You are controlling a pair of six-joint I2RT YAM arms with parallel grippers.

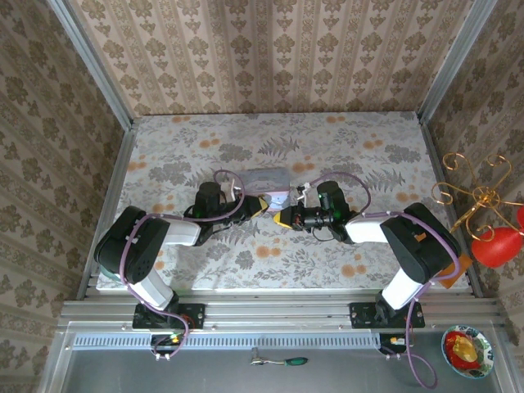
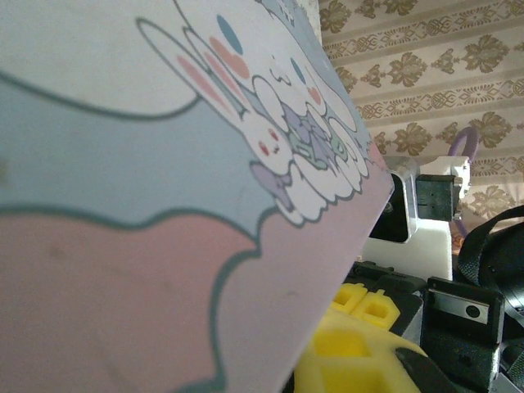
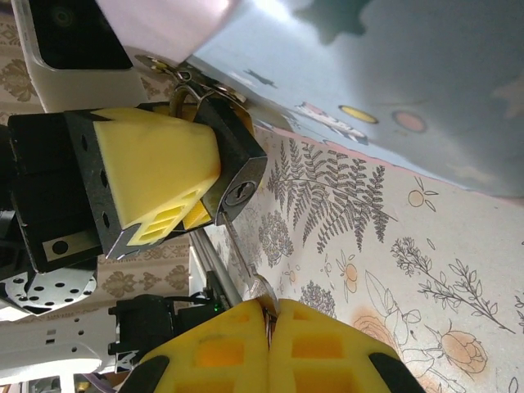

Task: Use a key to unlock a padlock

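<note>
In the right wrist view the small dark padlock (image 3: 236,160) hangs above the table with my left gripper (image 3: 176,205) shut on its body. Its silvery shackle (image 3: 190,86) points up toward the tin, and its keyhole (image 3: 239,192) faces the camera. My right gripper (image 3: 268,315) is shut on the head of a thin metal key (image 3: 246,258). The key's tip touches the padlock's lower edge just beside the keyhole. From above, both grippers (image 1: 262,206) (image 1: 282,218) meet tip to tip at mid-table, just in front of the tin.
A pale-blue cartoon-printed tin (image 1: 268,180) lies right behind the grippers and blocks most of the left wrist view (image 2: 164,164). Papered walls close in the floral table (image 1: 327,254) on three sides. A gold wire stand (image 1: 479,192) is in front of the right wall.
</note>
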